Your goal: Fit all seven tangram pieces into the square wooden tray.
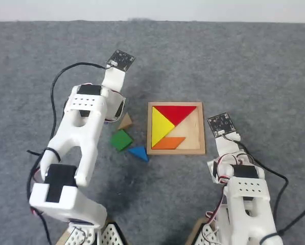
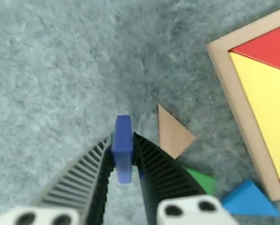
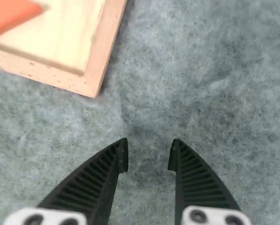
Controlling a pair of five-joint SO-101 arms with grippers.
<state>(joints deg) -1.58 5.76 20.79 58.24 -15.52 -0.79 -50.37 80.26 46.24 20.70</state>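
The square wooden tray [image 1: 201, 127] holds a red triangle [image 1: 176, 113], a yellow triangle [image 1: 160, 126] and an orange piece [image 1: 168, 143]. On the carpet to its left lie a tan triangle [image 1: 125, 121], a green square [image 1: 121, 140] and a light blue triangle [image 1: 139, 152]. My left gripper [image 2: 123, 137] is shut on a dark blue piece [image 2: 123, 150], held on edge above the carpet beside the tan triangle [image 2: 174, 133]. Off the tray's near right corner [image 3: 97, 61], my right gripper [image 3: 147, 157] stands open over bare carpet.
Grey carpet covers the whole table. The tray's right part is bare wood [image 1: 192, 131]. Black cables [image 1: 52, 97] trail from both arms. The green square [image 2: 199, 178] lies partly behind the left gripper's right finger, the light blue triangle clear of it to the right.
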